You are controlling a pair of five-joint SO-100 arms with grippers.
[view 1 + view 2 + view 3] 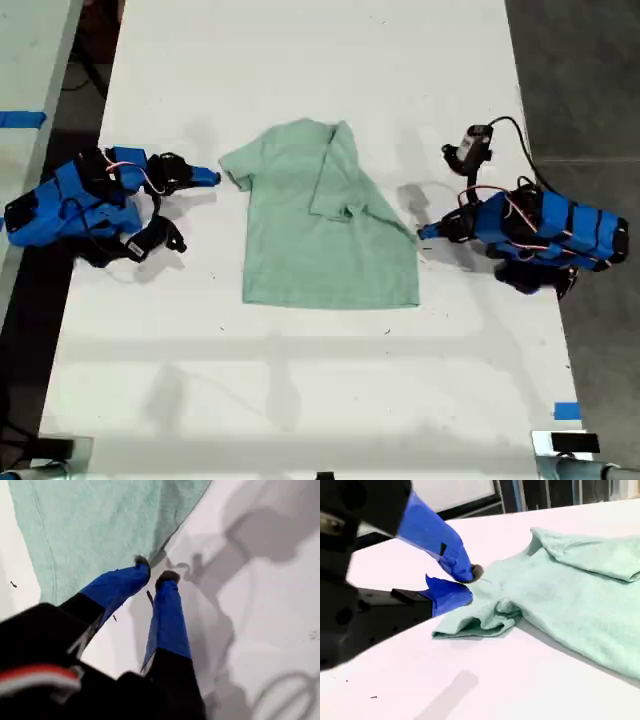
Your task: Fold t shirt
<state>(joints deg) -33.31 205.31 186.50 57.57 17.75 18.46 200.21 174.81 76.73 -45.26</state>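
Our pale green t shirt (325, 225) has one sleeve folded inward; the rest remains. My first gripper (154, 577), slightly parted, holds nothing; my second gripper (468, 582) seems empty.

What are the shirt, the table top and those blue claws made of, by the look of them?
The shirt looks like soft matte knit fabric, likely cotton jersey: it drapes, wrinkles and shows stitched hems. The table looks like a hard, smooth white board, faintly glossy, perhaps laminate. My first gripper and my second gripper have rigid blue fingers, probably plastic, with small dark tips, perhaps rubber.
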